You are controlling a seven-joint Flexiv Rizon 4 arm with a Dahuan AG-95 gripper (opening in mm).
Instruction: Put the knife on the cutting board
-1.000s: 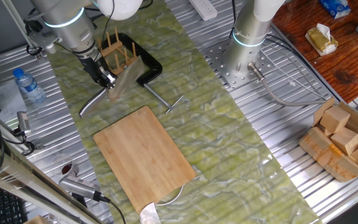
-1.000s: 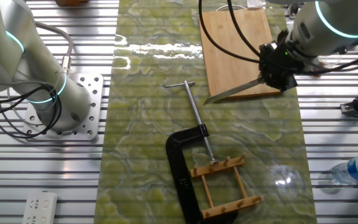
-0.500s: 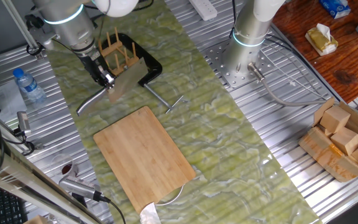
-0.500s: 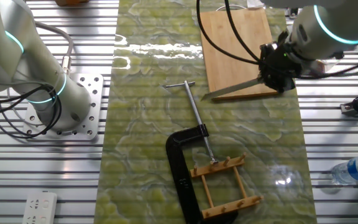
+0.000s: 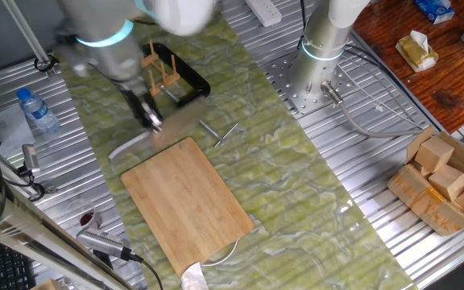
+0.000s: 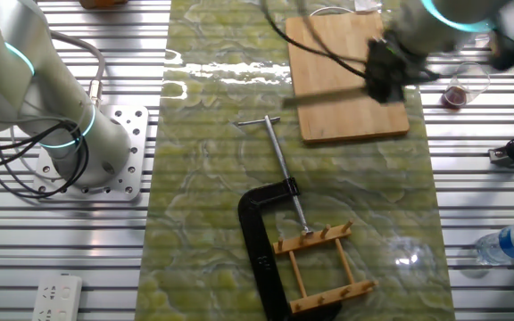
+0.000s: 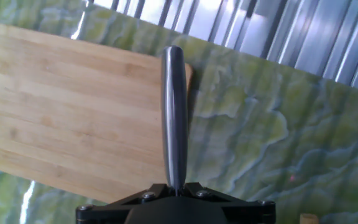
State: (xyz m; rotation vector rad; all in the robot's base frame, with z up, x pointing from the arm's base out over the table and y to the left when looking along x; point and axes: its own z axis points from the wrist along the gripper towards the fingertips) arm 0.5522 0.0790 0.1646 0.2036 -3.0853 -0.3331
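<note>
The gripper (image 5: 150,118) sits upper left of centre in one fixed view, blurred by motion, and is clamped on the knife (image 5: 132,145), whose slim silver handle trails toward the lower left past the near corner of the cutting board (image 5: 188,201). In the other fixed view the gripper (image 6: 383,71) appears at the upper right of the frame, over the board (image 6: 351,76), with the knife (image 6: 328,89) showing as a dark blurred streak running left from it above the board surface. Whether the blade touches the board cannot be determined from either fixed view. In the hand view the knife handle (image 7: 174,118) extends straight up the frame from between the jaws at the bottom edge, and lies over the right end of the board (image 7: 73,112), near its rounded corner. The board rests flat on the green marbled mat (image 5: 296,185). A black C-clamp (image 6: 261,241) and a small wooden peg rack (image 6: 324,267) lie on the mat in the lower centre of the other fixed view, well apart from the board.
</note>
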